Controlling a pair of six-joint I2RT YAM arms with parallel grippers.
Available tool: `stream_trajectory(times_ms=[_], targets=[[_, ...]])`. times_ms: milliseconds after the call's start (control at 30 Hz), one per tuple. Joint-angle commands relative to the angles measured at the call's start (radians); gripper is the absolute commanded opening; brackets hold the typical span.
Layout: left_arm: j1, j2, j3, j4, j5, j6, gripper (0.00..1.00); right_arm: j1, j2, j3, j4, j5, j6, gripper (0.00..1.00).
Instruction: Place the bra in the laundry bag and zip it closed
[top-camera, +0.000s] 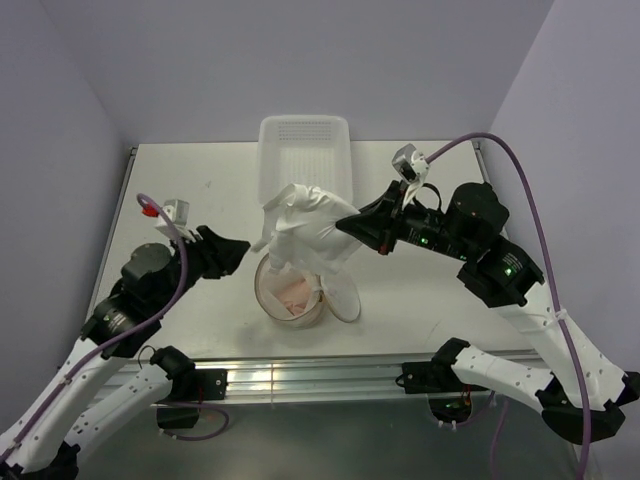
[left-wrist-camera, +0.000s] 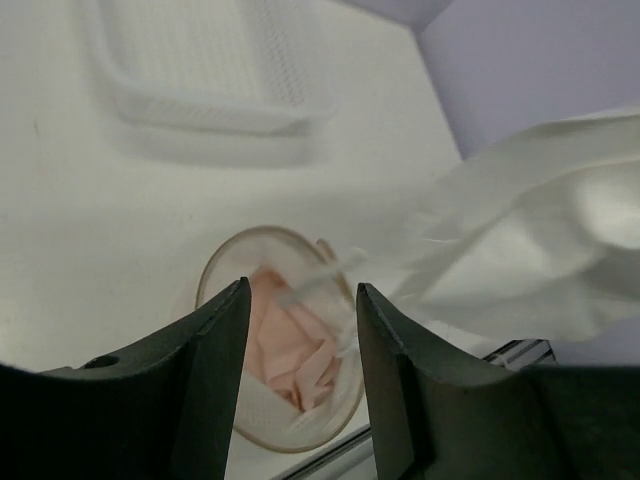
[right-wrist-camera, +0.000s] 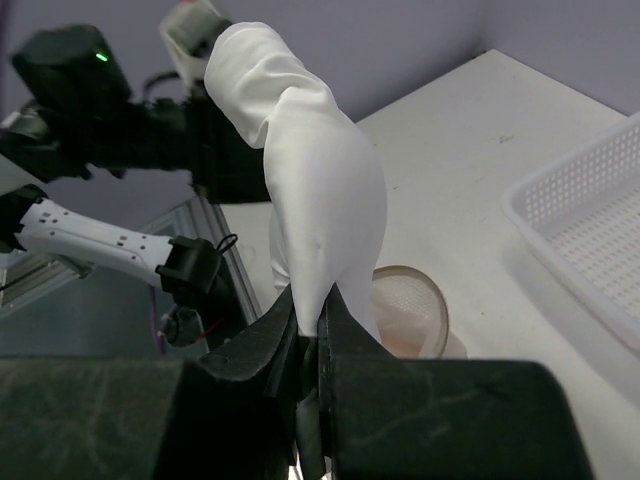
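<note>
The white bra (top-camera: 305, 228) hangs in the air over the laundry bag (top-camera: 290, 296), a peach mesh cylinder standing open-topped with its round lid flap (top-camera: 343, 293) folded out to the right. My right gripper (top-camera: 346, 228) is shut on the bra's right edge; in the right wrist view the bra (right-wrist-camera: 312, 170) rises from the pinched jaws of that gripper (right-wrist-camera: 316, 312), with the bag (right-wrist-camera: 408, 308) below. My left gripper (top-camera: 243, 253) is open and holds nothing, just left of the bra. In its view, the bag (left-wrist-camera: 300, 360) shows between the fingers (left-wrist-camera: 215, 365) and the bra (left-wrist-camera: 540, 245) hangs at right.
A white perforated plastic basket (top-camera: 305, 150) stands on the table behind the bag, also in the left wrist view as the basket (left-wrist-camera: 205, 60) and at the right edge of the right wrist view as the basket (right-wrist-camera: 590, 225). The table's near edge is a metal rail (top-camera: 300, 380).
</note>
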Motion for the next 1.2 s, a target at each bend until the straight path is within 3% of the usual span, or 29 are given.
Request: stream_trajectory(times_ms=[0,233,667,867,1100,1167], targets=[[-0.003,0.003,-0.088,-0.024,-0.006,-0.073,0.53,0.0,-0.033,0.022,0.021,-0.029,0.045,0.0],[-0.001,0.043,-0.232,0.063,0.02,-0.131,0.56,0.005,-0.041,-0.119,0.088,-0.026,0.116,0.0],[-0.001,0.163,-0.358,0.237,0.111,-0.145,0.52,0.02,-0.054,-0.256,0.119,-0.03,0.139,0.0],[-0.003,0.166,-0.383,0.255,0.106,-0.145,0.38,0.04,-0.036,-0.245,0.105,-0.02,0.129,0.0],[-0.001,0.169,-0.394,0.284,0.106,-0.144,0.0,0.067,0.001,-0.248,0.081,0.056,0.129,0.0],[-0.001,0.167,-0.391,0.283,0.106,-0.139,0.0,0.074,0.019,-0.239,0.079,0.082,0.132,0.0]])
